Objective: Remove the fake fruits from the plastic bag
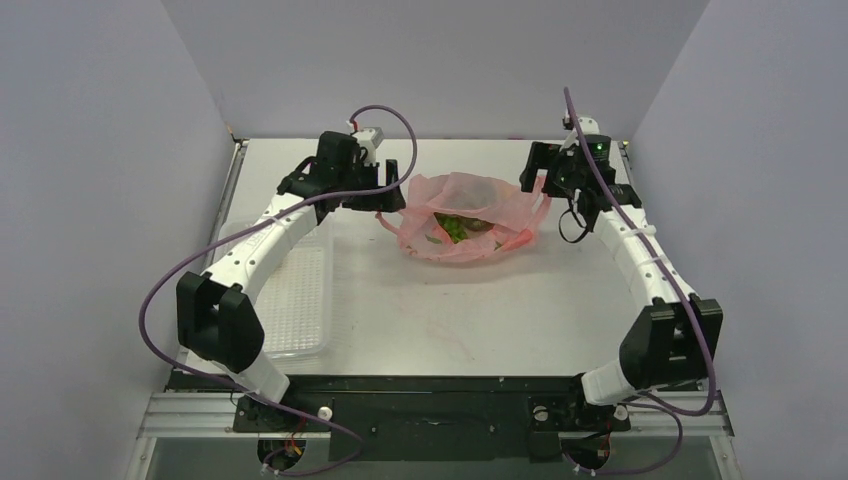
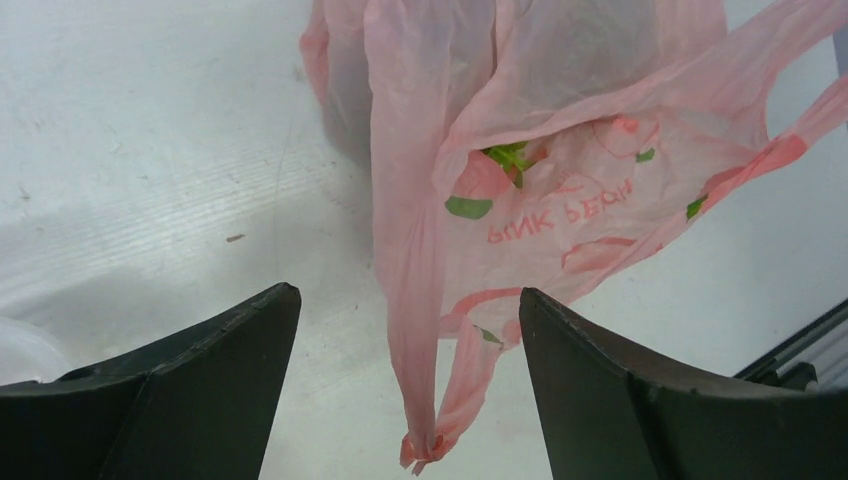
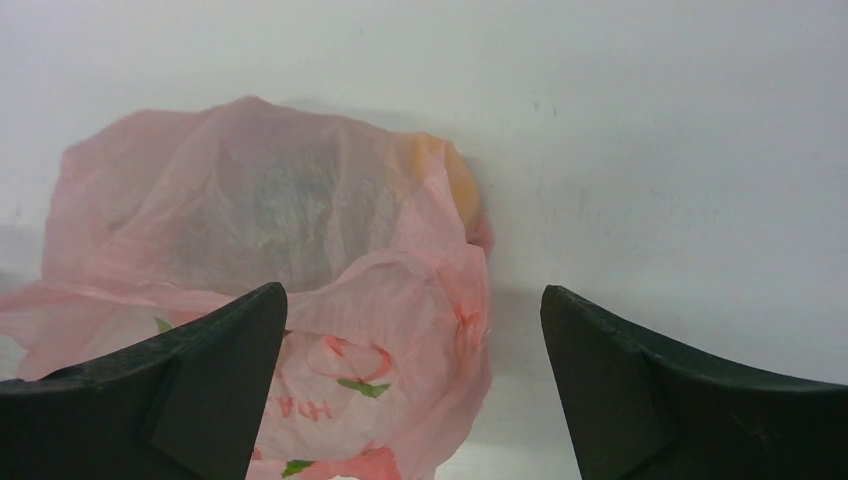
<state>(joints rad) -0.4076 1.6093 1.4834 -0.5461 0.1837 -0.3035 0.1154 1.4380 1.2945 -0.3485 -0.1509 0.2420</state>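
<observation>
The pink plastic bag (image 1: pixel 465 205) lies crumpled at the middle back of the table, its mouth facing the front. Green fake fruits (image 1: pixel 452 228) show inside the mouth; the other fruits are hidden by film. My left gripper (image 1: pixel 388 203) is open at the bag's left edge. In the left wrist view a twisted loop handle (image 2: pixel 425 380) lies between the open fingers (image 2: pixel 230 370) of the left gripper (image 2: pixel 405 295), untouched. My right gripper (image 1: pixel 535 188) is open at the bag's right edge. In the right wrist view the right gripper (image 3: pixel 412 292) straddles the bag (image 3: pixel 300 220), where a yellow-orange shape (image 3: pixel 458 180) shows through the film.
A clear rectangular plastic tray (image 1: pixel 300 295) lies at the left, partly under the left arm. Grey walls close in the table at the back and both sides. The table's front rim (image 2: pixel 800 345) shows in the left wrist view.
</observation>
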